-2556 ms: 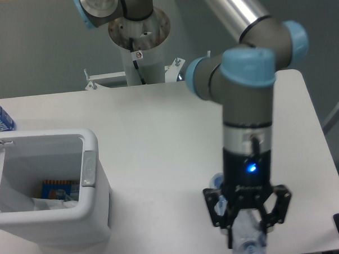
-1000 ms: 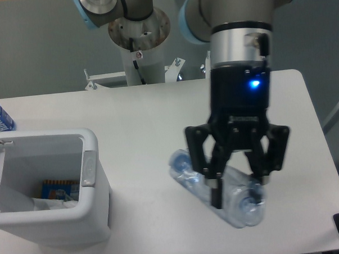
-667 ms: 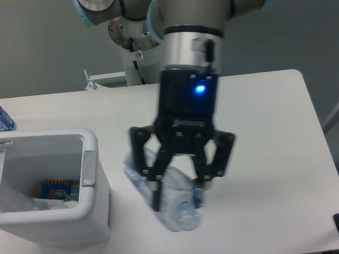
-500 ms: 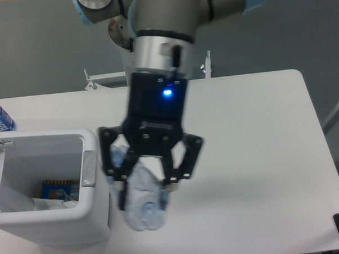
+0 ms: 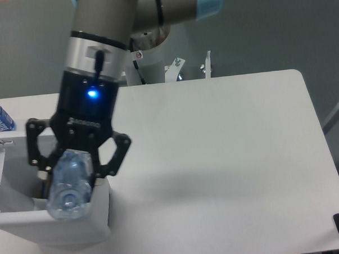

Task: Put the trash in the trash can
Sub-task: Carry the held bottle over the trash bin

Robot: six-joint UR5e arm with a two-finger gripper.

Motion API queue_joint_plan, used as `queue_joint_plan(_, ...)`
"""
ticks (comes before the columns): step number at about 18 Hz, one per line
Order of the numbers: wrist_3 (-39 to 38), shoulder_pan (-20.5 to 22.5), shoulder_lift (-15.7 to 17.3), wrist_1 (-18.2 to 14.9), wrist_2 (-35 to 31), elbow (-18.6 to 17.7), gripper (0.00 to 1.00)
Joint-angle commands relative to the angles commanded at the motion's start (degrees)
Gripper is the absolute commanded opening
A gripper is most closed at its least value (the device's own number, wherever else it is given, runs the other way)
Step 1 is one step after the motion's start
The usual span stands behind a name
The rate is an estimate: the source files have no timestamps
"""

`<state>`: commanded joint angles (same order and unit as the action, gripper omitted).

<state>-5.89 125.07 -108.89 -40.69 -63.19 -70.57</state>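
Though bottle-blocked (image 5: 68,185), bin (image 5: 61,227) beneath fingers (image 5: 98,172).

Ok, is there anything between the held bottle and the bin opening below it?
Nothing shows there in the camera view. The gripper holds the water bottle right over the open trash can, and the bottle and fingers hide most of the inside.

Clear glossy plastic bottle (image 5: 68,185); matt white plastic bin (image 5: 61,232).

The claw (image 5: 70,173) and bottle (image 5: 68,185) hide the bin's (image 5: 55,225) inside
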Motion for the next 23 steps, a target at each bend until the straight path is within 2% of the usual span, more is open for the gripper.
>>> queue_joint_plan(4, 0.4, -3.0, -2.4, 0.0, 0.1, 0.0, 0.59)
queue_joint_plan(17, 0.8, -6.4, -0.1, 0.1, -0.1, -7.1, 0.59)
queue_joint_plan(21, 3.2, -6.4, 0.0, 0.1, 0.0, -6.5, 0.60)
queue_joint_plan(23, 8.7, -6.5, 0.0, 0.1, 0.1, -7.2, 0.60)
